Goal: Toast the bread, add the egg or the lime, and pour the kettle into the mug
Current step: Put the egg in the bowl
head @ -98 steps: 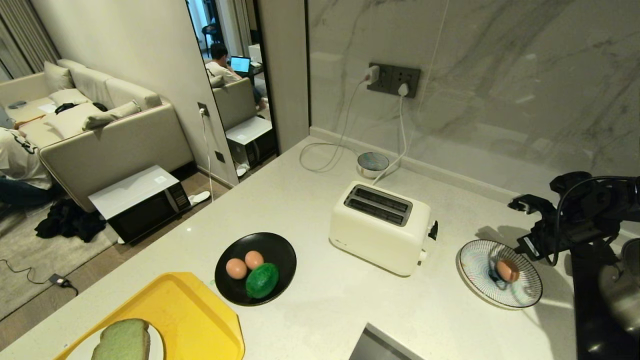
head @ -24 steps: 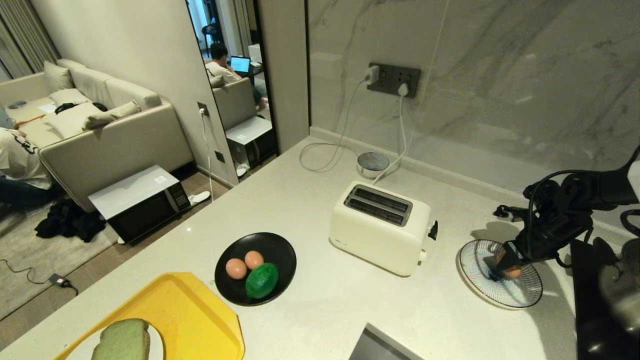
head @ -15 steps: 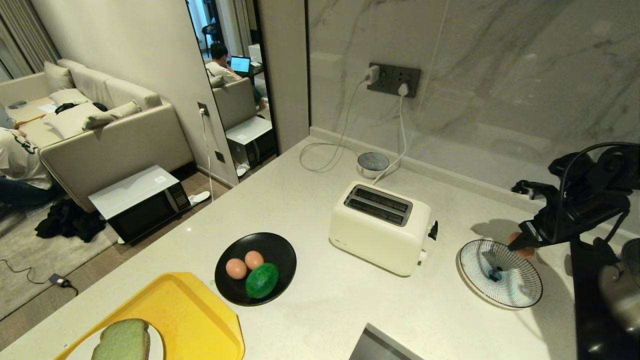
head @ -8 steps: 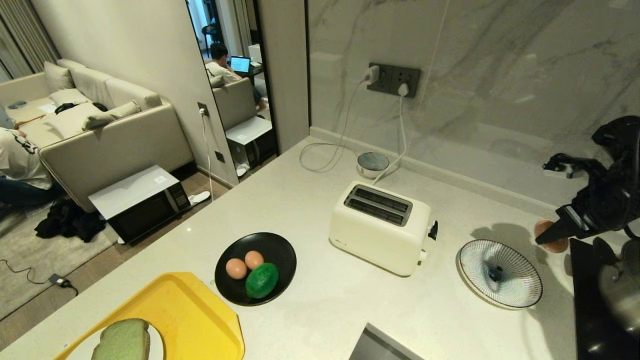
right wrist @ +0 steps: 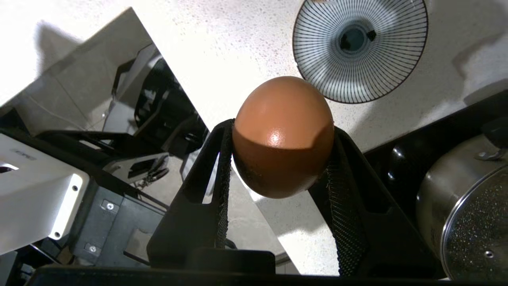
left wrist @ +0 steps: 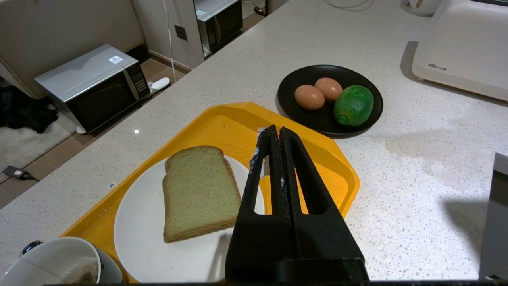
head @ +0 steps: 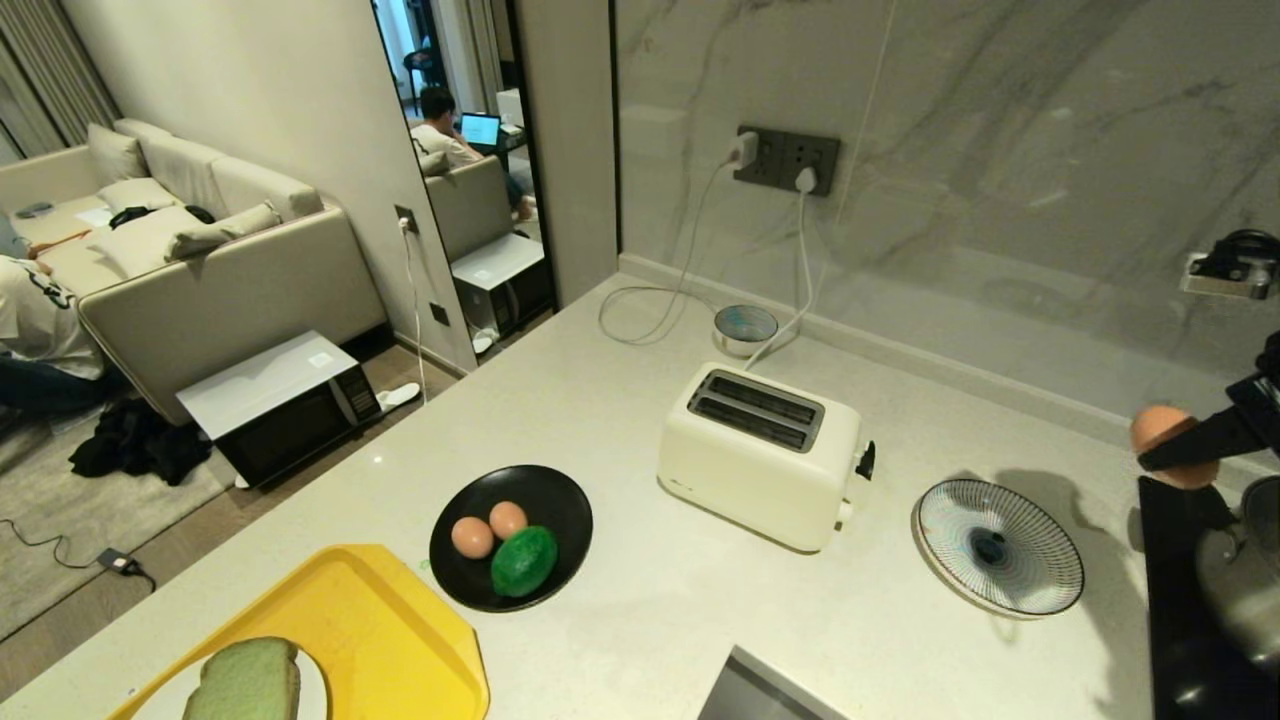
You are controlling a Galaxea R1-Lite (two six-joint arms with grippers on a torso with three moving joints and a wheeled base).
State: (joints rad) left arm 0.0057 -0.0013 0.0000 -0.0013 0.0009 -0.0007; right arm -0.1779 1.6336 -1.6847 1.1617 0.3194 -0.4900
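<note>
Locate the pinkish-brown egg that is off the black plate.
The pinkish-brown egg is clamped in the right gripper, at the head view's right edge, above the counter beyond the striped plate.

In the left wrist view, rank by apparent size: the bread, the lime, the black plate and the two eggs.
1. black plate
2. bread, though it lies nearer the camera
3. lime
4. the two eggs, which look alike, so no ranking between them

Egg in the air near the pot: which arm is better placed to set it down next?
Right. The right gripper already clamps the egg beside the steel pot. The left gripper is shut over the yellow tray, far from it.
</note>
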